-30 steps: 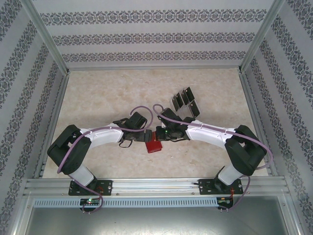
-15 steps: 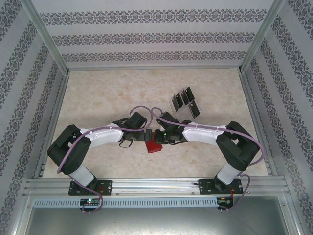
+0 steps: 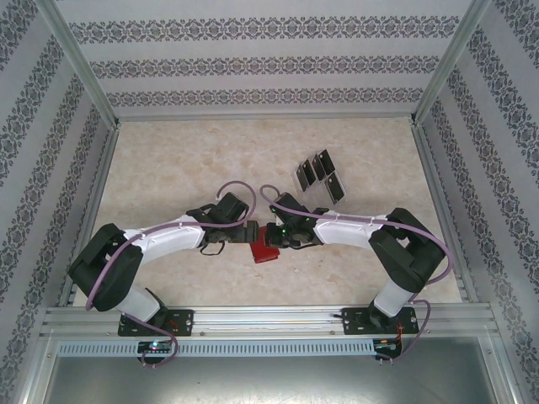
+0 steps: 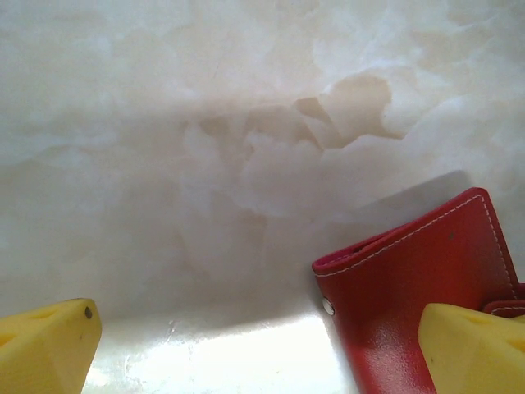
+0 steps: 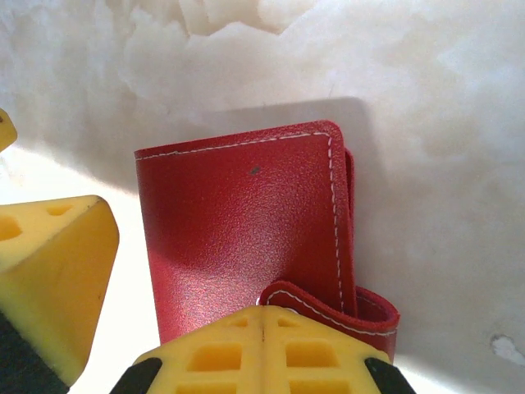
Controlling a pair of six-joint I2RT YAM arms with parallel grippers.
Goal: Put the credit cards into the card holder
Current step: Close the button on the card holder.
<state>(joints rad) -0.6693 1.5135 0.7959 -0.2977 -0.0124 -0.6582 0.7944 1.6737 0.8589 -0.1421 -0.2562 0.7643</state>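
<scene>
Holds left gripper (image 4: 261,353) spread wide beside a closed red leather-like wallet (image 5: 246,222), right gripper (image 5: 262,349) pressed together at its tab (image 5: 328,302).

The card holder (image 5: 246,222) looks like red leather, finely pebbled with a soft sheen, edged in pale stitching; a small shiny metal stud (image 4: 328,306) sits near its corner. The table (image 4: 164,123) is smooth, glossy and marble-patterned, glaring white at the lower centre of the left wrist view. The left gripper (image 4: 262,361) and right gripper (image 5: 262,345) have matt yellow plastic-looking pads (image 4: 49,345). The rail (image 3: 269,320) low in the top view is dull silvery metal
</scene>
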